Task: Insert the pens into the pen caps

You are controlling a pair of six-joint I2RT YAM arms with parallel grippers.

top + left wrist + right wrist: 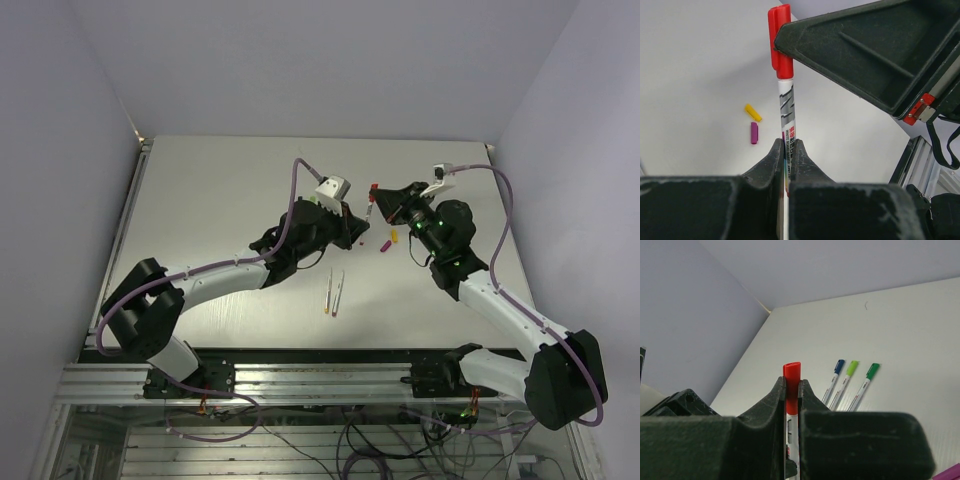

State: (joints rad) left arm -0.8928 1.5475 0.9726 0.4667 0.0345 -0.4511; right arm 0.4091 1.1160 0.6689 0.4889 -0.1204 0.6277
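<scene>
White tabletop point(220, 200) under pale grey walls, with the action at upper centre of the overhead view. One capping looks nearly done: the left gripper point(788, 150) is clenched on the white pen point(786, 107) near the centre, and the right gripper point(792, 390) is pinched on the red cap point(792, 371) over its tip. Next probably comes a straight push along the barrel, then letting go; a yellow cap point(753, 112) and a purple cap point(754, 133) lie loose right of centre.
</scene>
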